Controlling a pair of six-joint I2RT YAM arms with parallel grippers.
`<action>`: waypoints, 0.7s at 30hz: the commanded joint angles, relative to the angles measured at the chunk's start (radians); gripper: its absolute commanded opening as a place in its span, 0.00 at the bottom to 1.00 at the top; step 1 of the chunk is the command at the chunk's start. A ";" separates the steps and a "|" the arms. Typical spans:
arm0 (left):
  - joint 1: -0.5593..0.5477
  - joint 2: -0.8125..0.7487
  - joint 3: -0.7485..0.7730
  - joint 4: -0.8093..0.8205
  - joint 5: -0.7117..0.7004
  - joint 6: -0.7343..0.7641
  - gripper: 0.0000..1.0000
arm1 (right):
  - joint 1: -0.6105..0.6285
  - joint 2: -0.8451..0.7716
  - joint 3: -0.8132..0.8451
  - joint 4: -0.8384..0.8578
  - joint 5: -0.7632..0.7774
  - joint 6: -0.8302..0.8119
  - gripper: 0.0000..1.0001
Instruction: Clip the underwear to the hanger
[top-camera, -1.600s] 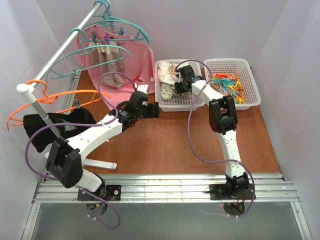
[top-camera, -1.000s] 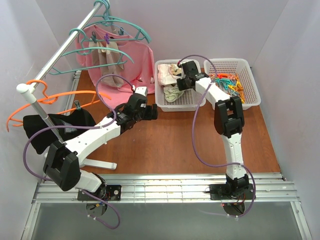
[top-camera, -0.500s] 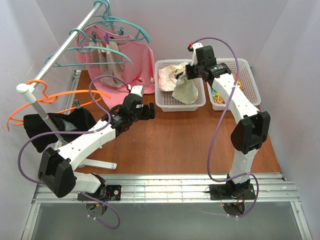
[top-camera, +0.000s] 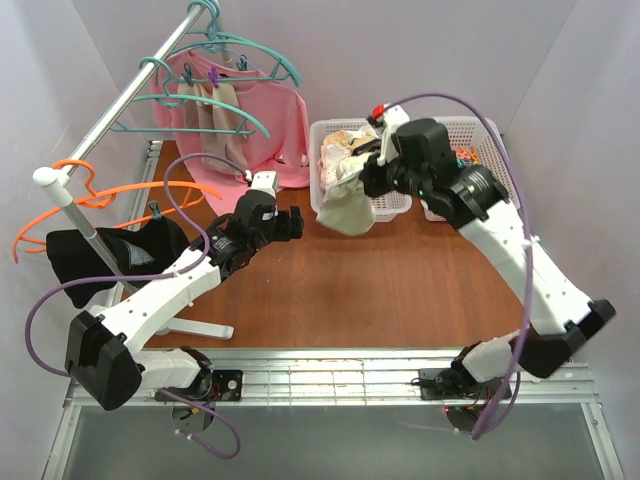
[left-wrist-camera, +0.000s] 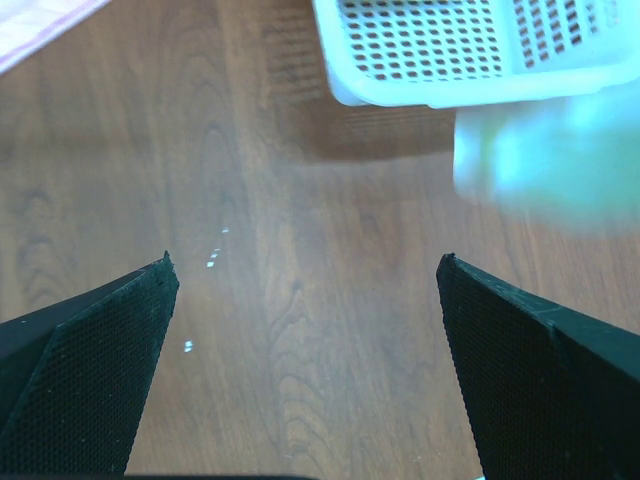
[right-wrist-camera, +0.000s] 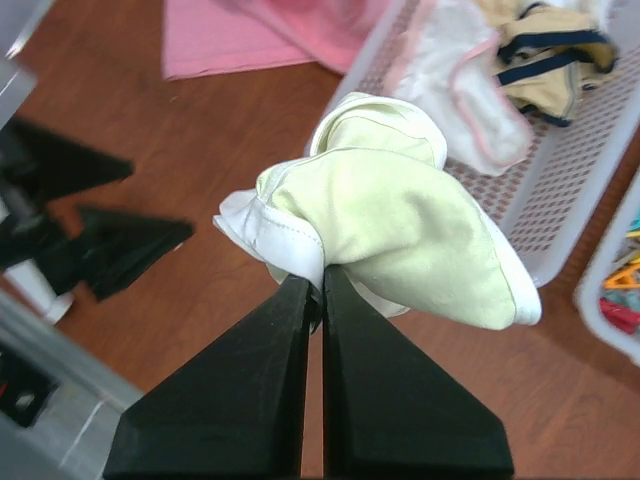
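Your right end effector (right-wrist-camera: 320, 275) clamps the cream underwear (right-wrist-camera: 400, 240) at a bunched edge, near the white basket (left-wrist-camera: 430, 50), so it drapes freely; your left end effector (left-wrist-camera: 305, 258) gapes empty (likely ready to take a corner).

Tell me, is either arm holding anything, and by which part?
The right gripper pinches the pale cream-yellow fabric briefs by a bunched white-edged hem; the left gripper is empty.
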 joint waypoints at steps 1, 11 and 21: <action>0.012 -0.067 0.011 -0.049 -0.067 -0.001 0.95 | 0.083 -0.112 -0.119 -0.054 -0.024 0.120 0.01; 0.003 -0.153 -0.160 -0.009 0.056 -0.038 0.92 | 0.137 -0.498 -0.845 -0.028 0.023 0.280 0.75; -0.170 -0.095 -0.272 0.013 0.088 -0.021 0.85 | 0.137 -0.443 -0.936 0.086 0.043 0.323 0.84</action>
